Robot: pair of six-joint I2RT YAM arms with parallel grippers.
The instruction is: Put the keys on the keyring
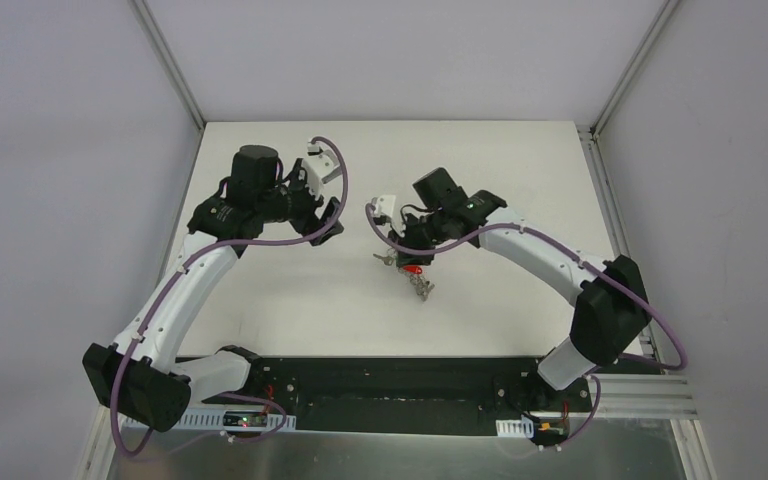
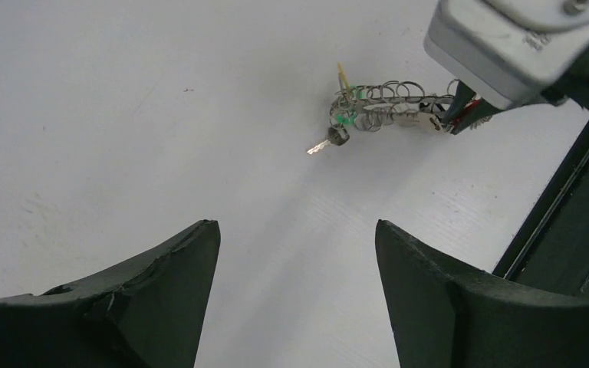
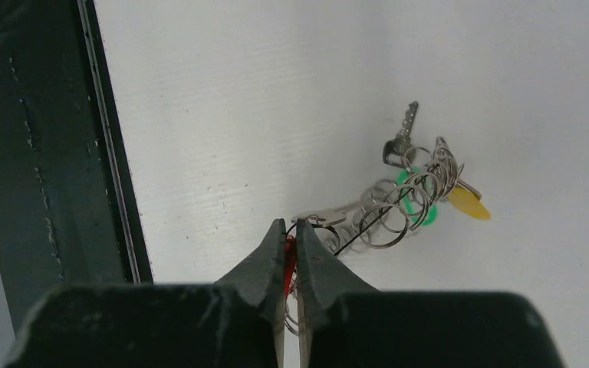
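The keyring (image 3: 389, 217) is a coil of grey wire loops hanging from my right gripper above the white table. It also shows in the left wrist view (image 2: 387, 101) and, small, in the top view (image 1: 423, 289). Green (image 3: 412, 201), yellow (image 3: 468, 204) and black (image 3: 396, 149) keys sit at its far end. My right gripper (image 3: 290, 227) is shut on the red key (image 3: 289, 259) at the ring's near end; it appears in the top view (image 1: 410, 262) too. My left gripper (image 2: 297, 230) is open and empty, hovering to the left of the ring (image 1: 322, 226).
The black base rail (image 3: 46, 153) runs along the table's near edge, close to my right gripper. Grey walls with metal corner posts (image 1: 175, 70) enclose the white table (image 1: 290, 300).
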